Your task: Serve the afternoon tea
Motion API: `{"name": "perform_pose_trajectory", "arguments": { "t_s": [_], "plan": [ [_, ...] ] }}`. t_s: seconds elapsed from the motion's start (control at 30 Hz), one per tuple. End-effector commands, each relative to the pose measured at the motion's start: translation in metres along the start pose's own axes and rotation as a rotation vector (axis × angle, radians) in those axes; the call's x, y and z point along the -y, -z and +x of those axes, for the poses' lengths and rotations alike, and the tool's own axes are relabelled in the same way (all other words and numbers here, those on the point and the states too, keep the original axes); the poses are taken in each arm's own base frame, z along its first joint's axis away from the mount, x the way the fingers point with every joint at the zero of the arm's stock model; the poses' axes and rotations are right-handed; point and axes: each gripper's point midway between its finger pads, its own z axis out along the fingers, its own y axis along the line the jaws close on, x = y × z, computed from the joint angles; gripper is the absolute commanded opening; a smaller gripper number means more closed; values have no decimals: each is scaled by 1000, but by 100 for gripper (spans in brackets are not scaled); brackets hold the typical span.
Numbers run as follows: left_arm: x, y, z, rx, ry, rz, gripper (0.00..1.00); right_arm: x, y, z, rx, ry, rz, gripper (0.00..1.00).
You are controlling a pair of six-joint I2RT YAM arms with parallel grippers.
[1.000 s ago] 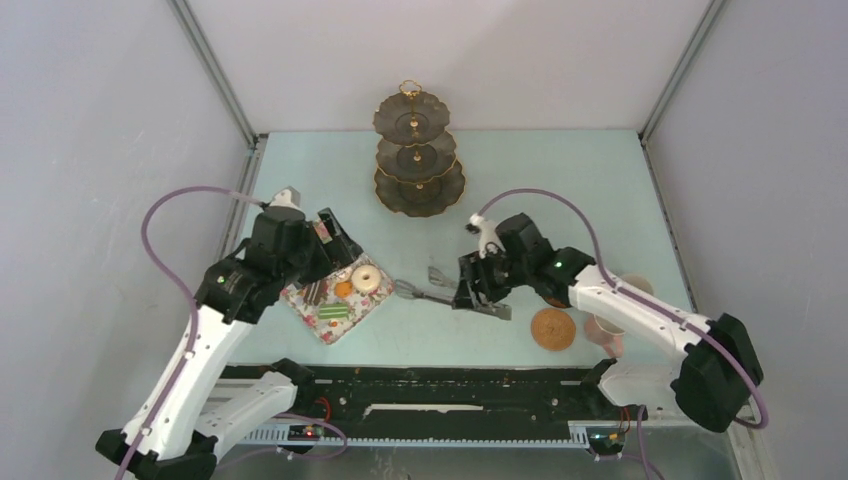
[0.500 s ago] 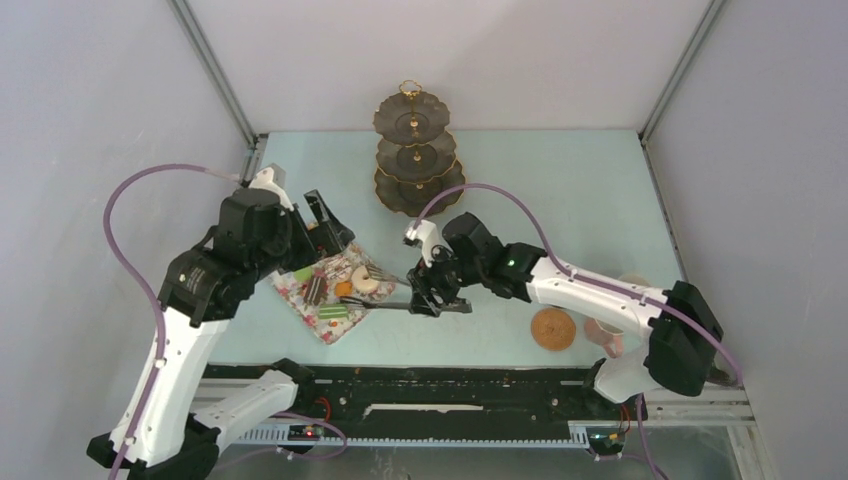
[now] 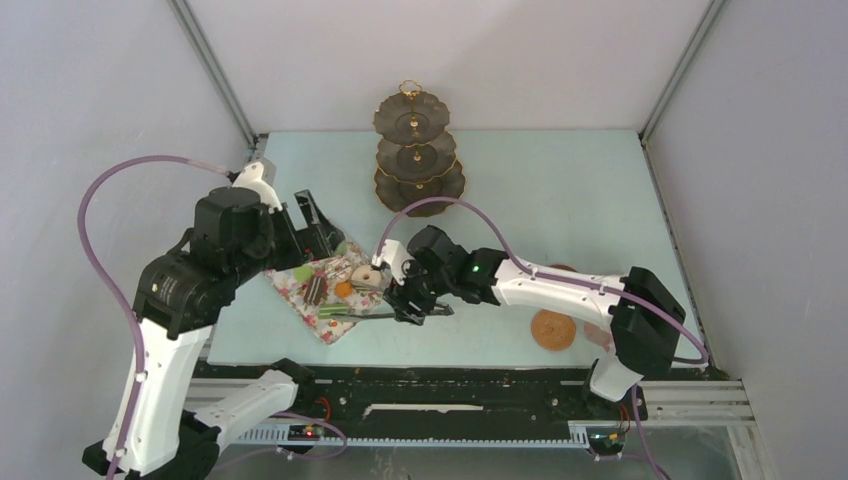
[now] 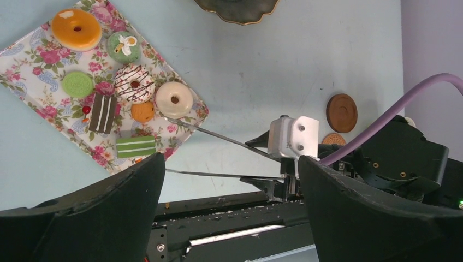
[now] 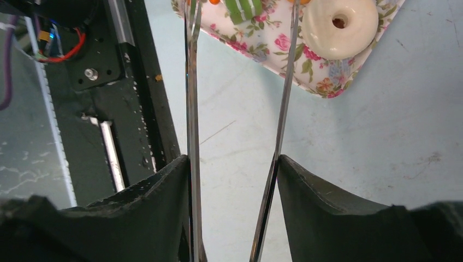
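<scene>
The right gripper (image 5: 232, 164) clamps the tongs (image 5: 190, 109), tips cut off at 12 o'clock; left gripper (image 4: 230, 164) gapes wide, empty.

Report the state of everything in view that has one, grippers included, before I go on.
left gripper: open, empty.
right gripper: shut on the tongs.
tongs: arms apart, nothing clamped between them.
cakes: lying on the floral tray, none served.
tiered stand: upright, all tiers bare.
coaster: lying flat, nothing on it.
</scene>
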Motion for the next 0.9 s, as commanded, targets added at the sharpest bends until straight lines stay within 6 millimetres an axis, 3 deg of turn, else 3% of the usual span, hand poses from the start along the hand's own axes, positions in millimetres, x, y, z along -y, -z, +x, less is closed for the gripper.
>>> {"name": "perform_pose_trajectory", "arguments": {
  "t_s": [0.0, 0.2, 0.87],
  "plan": [
    [3, 2, -2, 0, -42, 19, 99, 9, -4, -15, 12, 90, 42, 61],
    [3, 3, -5, 3, -57, 20, 99, 6, -13, -5, -39, 131, 50, 60],
    [3, 1, -2, -10, -67, 24, 99, 2, -30, -2, -46, 134, 37, 51]
  ]
}}
